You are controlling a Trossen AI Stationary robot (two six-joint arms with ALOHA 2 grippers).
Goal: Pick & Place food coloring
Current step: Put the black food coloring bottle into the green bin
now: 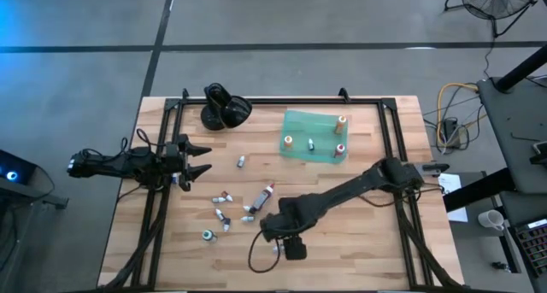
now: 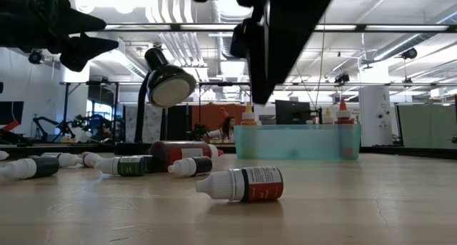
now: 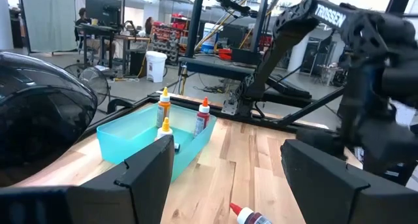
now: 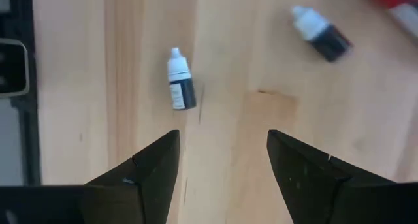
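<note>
Several tiny food coloring bottles [image 1: 224,196] lie on their sides on the wooden table, left of centre. A few larger ones stand upright in the teal tray [image 1: 301,122]. My right gripper [image 4: 222,152] hangs open above the table's near middle and points down. A dark bottle with a white cap [image 4: 179,87] lies on its side just beyond its fingertips, and another [image 4: 323,34] lies farther off. Nothing is between the fingers. My left gripper [image 1: 201,161] waits open and level at the table's left side, with nothing in it.
A glossy black rounded object [image 1: 224,107] sits at the far edge, left of the tray. A larger red bottle [image 1: 266,193] lies among the small ones. A black metal frame [image 1: 273,102] runs along the table's far and side edges. Bare wood lies at the near right.
</note>
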